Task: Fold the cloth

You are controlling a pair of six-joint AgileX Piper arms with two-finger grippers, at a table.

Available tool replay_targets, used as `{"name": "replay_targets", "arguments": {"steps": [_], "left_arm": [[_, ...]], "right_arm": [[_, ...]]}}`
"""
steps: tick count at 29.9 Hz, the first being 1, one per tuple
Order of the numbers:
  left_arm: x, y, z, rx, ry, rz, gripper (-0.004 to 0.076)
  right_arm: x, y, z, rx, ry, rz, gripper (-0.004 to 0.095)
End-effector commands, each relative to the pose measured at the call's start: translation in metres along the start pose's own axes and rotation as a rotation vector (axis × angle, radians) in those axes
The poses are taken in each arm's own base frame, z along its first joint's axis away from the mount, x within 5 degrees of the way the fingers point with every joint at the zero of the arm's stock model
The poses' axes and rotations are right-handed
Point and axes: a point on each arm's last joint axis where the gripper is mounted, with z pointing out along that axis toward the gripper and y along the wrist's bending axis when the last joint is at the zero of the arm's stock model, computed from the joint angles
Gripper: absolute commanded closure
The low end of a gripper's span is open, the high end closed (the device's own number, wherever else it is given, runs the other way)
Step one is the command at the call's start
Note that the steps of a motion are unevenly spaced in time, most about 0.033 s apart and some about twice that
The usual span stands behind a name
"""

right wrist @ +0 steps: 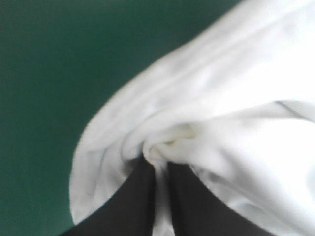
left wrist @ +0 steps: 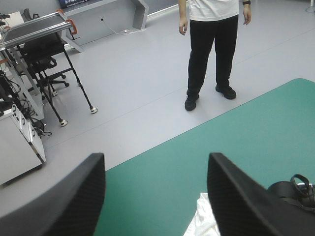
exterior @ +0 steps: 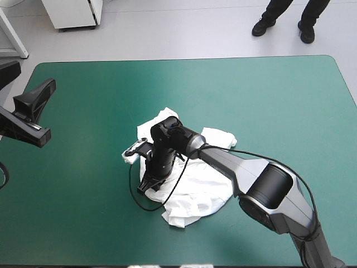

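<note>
**Q:** Where does the T-shirt lie, and what room surrounds it?

**A:** The T-shirt lies as a crumpled heap near the middle of the table, somewhat toward the near edge. Open teal-green cover surrounds it. The far, left and right edges are all well apart from the cloth.

**Q:** What is the state of the right gripper?

**A:** The right gripper is down on the left part of the heap. In its wrist view the black fingers are all but closed, and a bunched fold of white cloth is pinched between the tips.

**Q:** And the left gripper?

**A:** The left gripper hangs over the table's left edge, well apart from the T-shirt. Its fingers stand wide apart and touch nothing.

**Q:** What is hidden or cut off?

**A:** In the high view the right arm covers the middle of the heap, so sleeves and collar cannot be told apart. The left wrist view shows only a small white corner of cloth ahead of the gripper. In the right wrist view the cloth runs out of the picture.
</note>
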Motion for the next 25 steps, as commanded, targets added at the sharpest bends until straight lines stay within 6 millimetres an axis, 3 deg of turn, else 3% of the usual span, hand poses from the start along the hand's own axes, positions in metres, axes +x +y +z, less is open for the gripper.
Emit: {"name": "replay_targets", "arguments": {"steps": [1,5,7,13,18,21,25], "left_arm": [[-0.011,0.001,-0.007,-0.013,-0.095,-0.018,0.0283],[-0.011,0.000,-0.007,-0.010,-0.092,-0.020,0.0283],[-0.010,0.000,-0.007,-0.008,-0.083,-0.021,0.0283],[-0.001,0.000,-0.004,-0.010,0.008,-0.035,0.0283],[0.019,0.006,0.005,-0.064,0.160,-0.048,0.0283],[0.035,0.010,0.022,-0.096,0.249,-0.033,0.0283],[0.054,0.014,0.065,-0.065,0.372,-0.033,0.0283]], "right_arm": [[0.004,-0.007,-0.048,0.003,-0.085,0.026,0.0674],[0.007,-0.017,-0.070,0.020,-0.134,0.062,0.0378],[0.010,-0.020,-0.084,0.043,-0.160,0.071,0.0303],[0.033,-0.018,-0.153,0.175,-0.290,0.097,0.0297],[0.069,-0.003,-0.221,0.345,-0.428,0.136,0.0297],[0.095,0.005,-0.248,0.426,-0.479,0.168,0.0297],[0.136,0.012,-0.262,0.502,-0.499,0.239,0.0297]]}}
